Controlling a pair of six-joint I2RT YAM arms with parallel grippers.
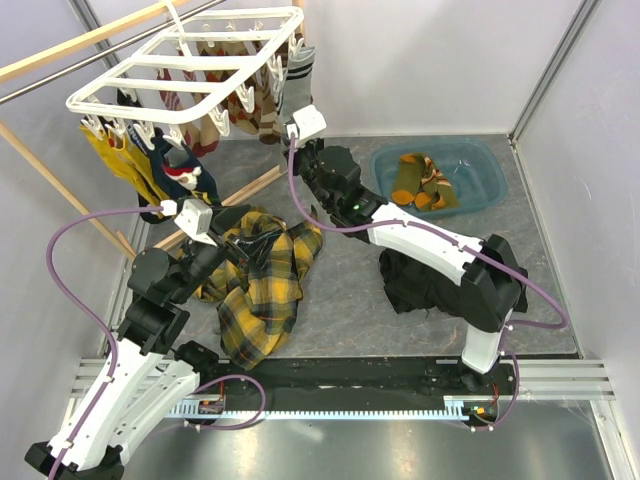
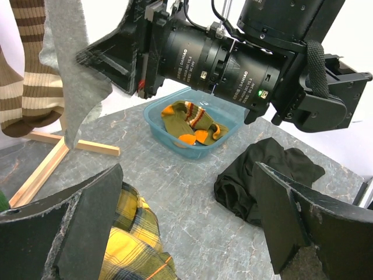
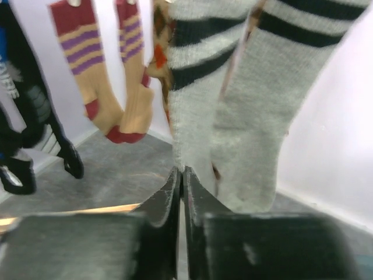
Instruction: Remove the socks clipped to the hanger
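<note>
While most socks (image 1: 115, 160) hang clipped to the hanger (image 1: 190, 65) over the table's (image 1: 350, 300) far-left corner, the tub (image 1: 480, 160) at the far edge holds olive-orange socks (image 1: 420, 182). The right end effector (image 3: 182, 170) pinches a grey sock (image 3: 198, 116) above its toe; the left end effector (image 2: 186, 201) is spread.

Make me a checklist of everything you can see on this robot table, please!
Surface: grey stone-look tabletop.
Job's things: white clip hanger up high, many socks clipped on, including a grey striped sock; olive-orange socks lie in the blue tub.
Clutter: yellow plaid cloth, black garment.
Grippers: left gripper wide open, empty; right gripper closed at the grey striped sock above its toe, seemingly pinching it.
Cables: purple cables, one looping wide on the left.
Surroundings: wooden rack with metal rail, white walls.
</note>
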